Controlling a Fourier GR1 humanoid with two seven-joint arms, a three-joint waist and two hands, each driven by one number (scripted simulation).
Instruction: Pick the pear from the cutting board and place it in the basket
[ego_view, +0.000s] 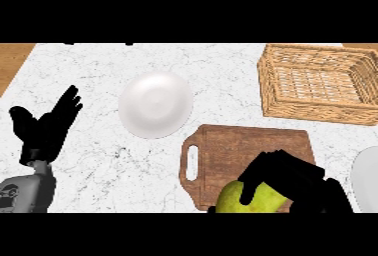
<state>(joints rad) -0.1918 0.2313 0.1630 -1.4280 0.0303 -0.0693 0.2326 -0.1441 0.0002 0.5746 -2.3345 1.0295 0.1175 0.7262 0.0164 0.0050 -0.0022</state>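
At the lower right of the frame the right hand has its fingers curled round the pear, which sits at the cutting board's near edge. The wicker basket stands at the upper right of the marble table, a white plate at upper centre. The left hand rests at the left edge, fingers straight and up.

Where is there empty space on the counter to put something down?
Bare counter lies between the left hand, the white plate and the cutting board. More lies between the plate and basket. It is crowded at the board's near end, where the right hand curls round the pear.
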